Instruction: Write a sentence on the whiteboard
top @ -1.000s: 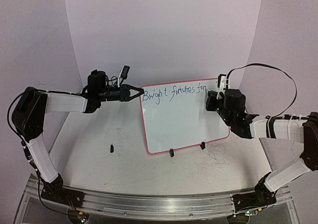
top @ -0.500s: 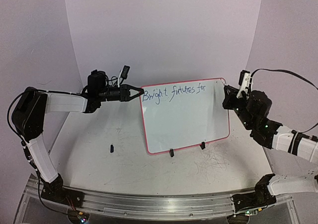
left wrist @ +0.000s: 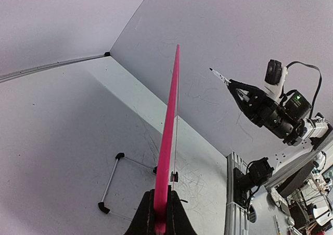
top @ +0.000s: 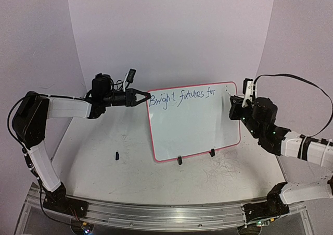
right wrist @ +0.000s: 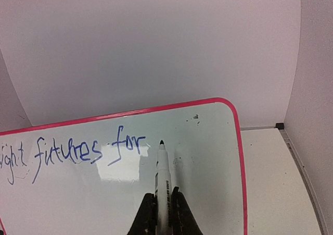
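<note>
Marker [right wrist: 162, 164] in hand?
— Yes. My right gripper [right wrist: 163, 196] is clamped shut on it, tip pointing at the whiteboard [top: 192, 131] but off its face.
— And where does it stand?
— On its clip feet [top: 179, 160], around the middle of the table [top: 104, 141], my left gripper [top: 141, 97] pinched closed on its left rim. The sentence [top: 182, 98] runs along the top edge and stops at "for". The blank stretch lies just right of that word, nearest my right arm.
</note>
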Controlling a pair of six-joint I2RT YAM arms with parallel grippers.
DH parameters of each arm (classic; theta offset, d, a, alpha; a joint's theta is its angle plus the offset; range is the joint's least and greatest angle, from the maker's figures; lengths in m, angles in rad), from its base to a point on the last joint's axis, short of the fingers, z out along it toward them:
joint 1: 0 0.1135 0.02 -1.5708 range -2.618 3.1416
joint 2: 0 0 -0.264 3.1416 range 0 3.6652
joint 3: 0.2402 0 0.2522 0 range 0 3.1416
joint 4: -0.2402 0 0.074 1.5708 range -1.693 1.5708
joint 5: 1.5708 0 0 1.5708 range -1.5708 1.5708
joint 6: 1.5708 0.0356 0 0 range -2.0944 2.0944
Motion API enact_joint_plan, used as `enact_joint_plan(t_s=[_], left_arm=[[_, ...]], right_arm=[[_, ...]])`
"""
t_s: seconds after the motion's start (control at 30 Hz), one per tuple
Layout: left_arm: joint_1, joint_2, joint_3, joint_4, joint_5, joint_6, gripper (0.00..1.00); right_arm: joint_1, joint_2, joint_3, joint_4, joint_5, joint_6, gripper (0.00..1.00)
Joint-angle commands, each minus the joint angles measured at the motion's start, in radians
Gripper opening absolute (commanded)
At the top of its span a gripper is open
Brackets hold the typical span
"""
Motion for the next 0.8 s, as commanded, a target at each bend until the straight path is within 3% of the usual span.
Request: enact_joint_plan(t_s=[0.0,0.3,0.57,0.77], left_arm=[[-0.047,-0.008,-0.02,-0.105,0.014,0.017,0.0],[-0.05,-0.014,-0.036,-0.105,0.005,0.06,0.0],[-0.051,-0.014,-0.04,-0.105,0.003,0.075,0.0],[-0.05,-0.016,-0.038,-0.107,0.005,0.077,0.0]], right_arm=[[-0.002,0.025,0.041,0.049,-0.025,-0.02,0.0],[-0.021,0.092,0.058,0.06,-0.031,-0.007,0.0],[-0.095,0.114,0.038,0.133,-0.219,-0.023,0.0],[-0.103,0.141,0.037,0.157,-0.261,-0.03,0.0]])
